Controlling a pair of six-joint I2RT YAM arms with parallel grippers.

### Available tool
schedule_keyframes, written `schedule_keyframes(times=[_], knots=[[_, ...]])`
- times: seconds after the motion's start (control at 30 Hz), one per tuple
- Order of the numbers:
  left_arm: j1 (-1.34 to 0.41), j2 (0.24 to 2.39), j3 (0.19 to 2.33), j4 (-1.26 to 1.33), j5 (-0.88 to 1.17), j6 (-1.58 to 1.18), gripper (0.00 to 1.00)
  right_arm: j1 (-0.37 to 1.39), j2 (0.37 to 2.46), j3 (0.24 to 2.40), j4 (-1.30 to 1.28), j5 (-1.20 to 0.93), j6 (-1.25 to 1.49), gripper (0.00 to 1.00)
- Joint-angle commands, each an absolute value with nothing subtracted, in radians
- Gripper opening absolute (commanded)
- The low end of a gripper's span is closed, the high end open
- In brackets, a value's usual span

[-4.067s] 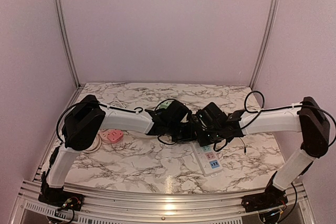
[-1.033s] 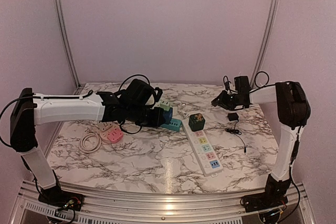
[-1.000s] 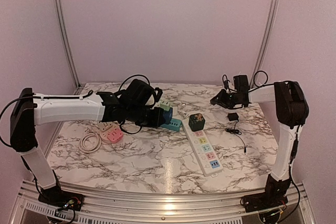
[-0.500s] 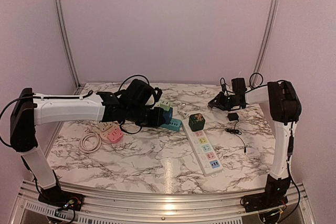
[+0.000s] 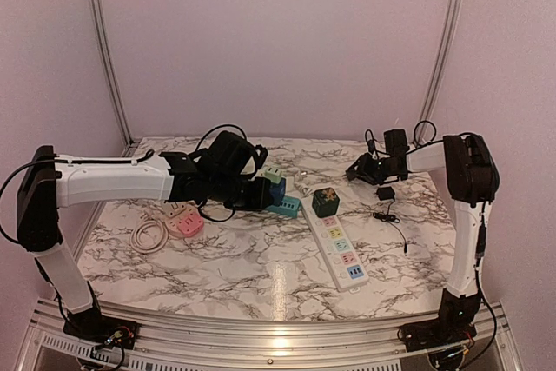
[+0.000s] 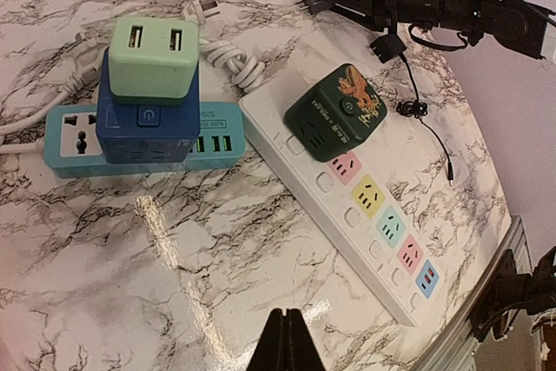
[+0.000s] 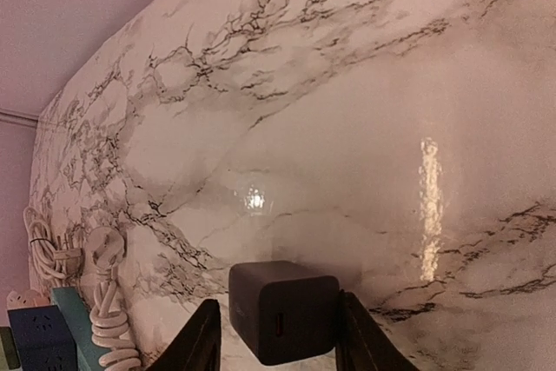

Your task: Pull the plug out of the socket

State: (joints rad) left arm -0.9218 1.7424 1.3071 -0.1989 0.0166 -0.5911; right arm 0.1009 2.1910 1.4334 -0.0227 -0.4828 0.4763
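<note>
The right gripper (image 5: 353, 171) has its fingers spread wide and holds nothing. The boxy matte-black plug (image 7: 283, 311) lies loose on the glossy marble table (image 7: 347, 128) at the far right, apart from the long white socket strip (image 6: 347, 223). The left gripper (image 6: 283, 341) is pinched closed and empty.

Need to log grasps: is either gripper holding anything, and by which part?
Nothing is held. The right gripper is open, the charger lying free on the table; the left gripper is shut on nothing.
</note>
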Motion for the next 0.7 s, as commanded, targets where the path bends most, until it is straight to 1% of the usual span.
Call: schedule_keyframes(times=[0.0,0.2,0.3,0.4,0.6,0.67], knots=[[-0.923,1.757,1.310,-0.215,0.005,-0.595,0.00,0.095,2.172,1.441,-0.067,-0.441,0.445,0.42],[-0.924,1.767,1.319,-0.219,0.005,-0.595,0.00,0.095,2.144,1.446,-0.114,-0.390,0.418,0.43],[-0.926,1.766,1.315,-0.220,0.005,-0.595,0.00,0.095,2.128,1.453,-0.140,-0.359,0.407,0.46],[-0.926,1.768,1.312,-0.214,0.005,-0.597,0.00,0.100,2.105,1.456,-0.167,-0.325,0.396,0.46],[-0.926,1.776,1.305,-0.197,0.005,-0.604,0.00,0.140,2.033,1.438,-0.228,-0.230,0.356,0.46],[-0.926,1.779,1.304,-0.192,0.005,-0.606,0.00,0.159,1.998,1.420,-0.237,-0.197,0.347,0.48]])
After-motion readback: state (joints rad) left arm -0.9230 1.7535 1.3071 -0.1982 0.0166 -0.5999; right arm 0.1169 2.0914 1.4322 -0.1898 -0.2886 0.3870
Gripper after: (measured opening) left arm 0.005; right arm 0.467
